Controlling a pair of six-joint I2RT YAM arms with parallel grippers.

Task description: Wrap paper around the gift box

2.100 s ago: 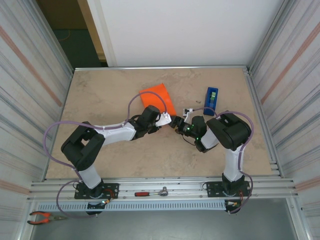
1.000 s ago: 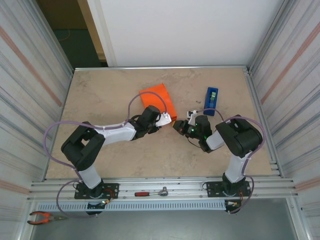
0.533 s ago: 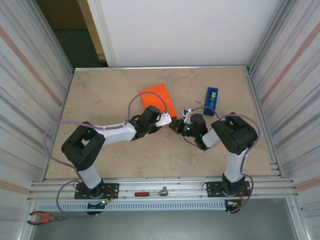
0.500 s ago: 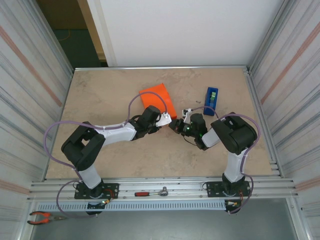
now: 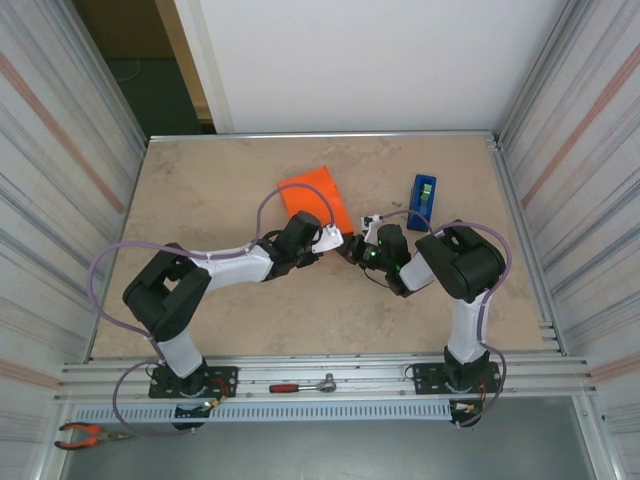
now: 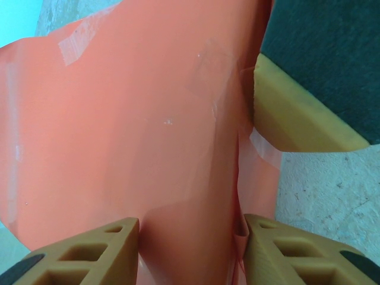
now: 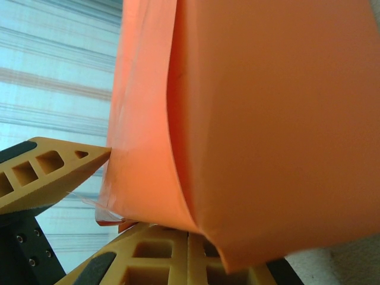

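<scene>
— Where do we find the paper [image 5: 312,197]?
— On the bench [image 5: 210,190], near the blue tape dispenser [image 5: 422,200] and to its left. It is folded into a boxy orange bundle with clear tape on its skin.
— And the grippers?
— We see both at the bundle's corner on the dispenser's side. The left gripper [image 6: 191,222] clamps a ridge of paper between its parted fingers. The right gripper [image 7: 187,234] has its fingers pressed together, its tip touching the paper.
</scene>
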